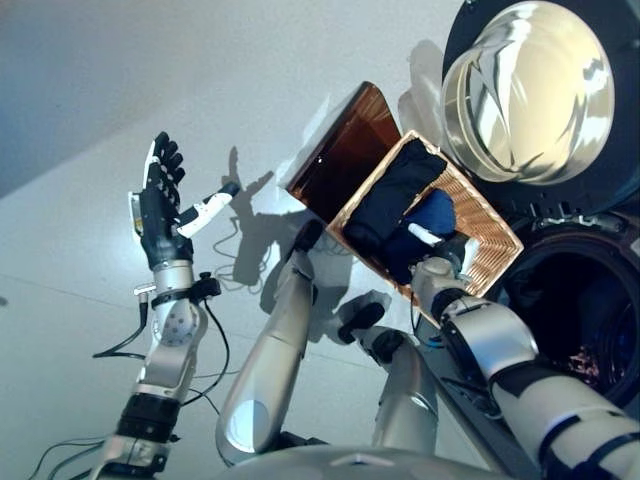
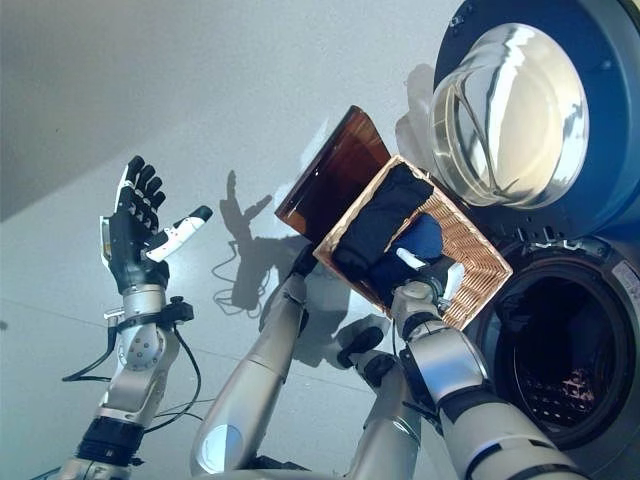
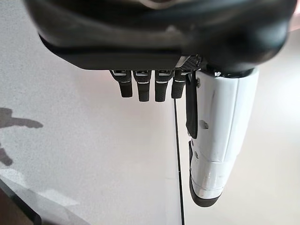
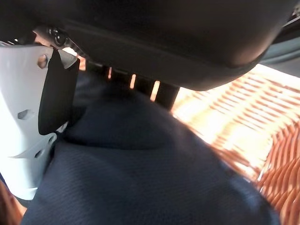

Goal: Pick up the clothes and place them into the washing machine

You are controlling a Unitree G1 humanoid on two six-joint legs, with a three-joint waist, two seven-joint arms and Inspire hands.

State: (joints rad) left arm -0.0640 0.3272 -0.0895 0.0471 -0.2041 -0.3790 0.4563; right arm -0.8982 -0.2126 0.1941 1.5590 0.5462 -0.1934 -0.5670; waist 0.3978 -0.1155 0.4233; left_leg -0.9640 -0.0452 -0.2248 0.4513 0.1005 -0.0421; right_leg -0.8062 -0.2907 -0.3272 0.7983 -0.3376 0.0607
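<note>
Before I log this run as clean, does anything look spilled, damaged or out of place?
Nothing stands out. The dark clothes lie inside the wicker basket, none on the floor. The washing machine's door stands open beside it. The right hand is down on the clothes; the left hand is raised, open and empty.

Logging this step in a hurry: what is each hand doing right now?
Left hand: open, fingers straight, raised over the floor, holding nothing.
Right hand: in the basket, down on the dark clothes; its fingertips are hidden, so whether they are closing cannot be told.
</note>
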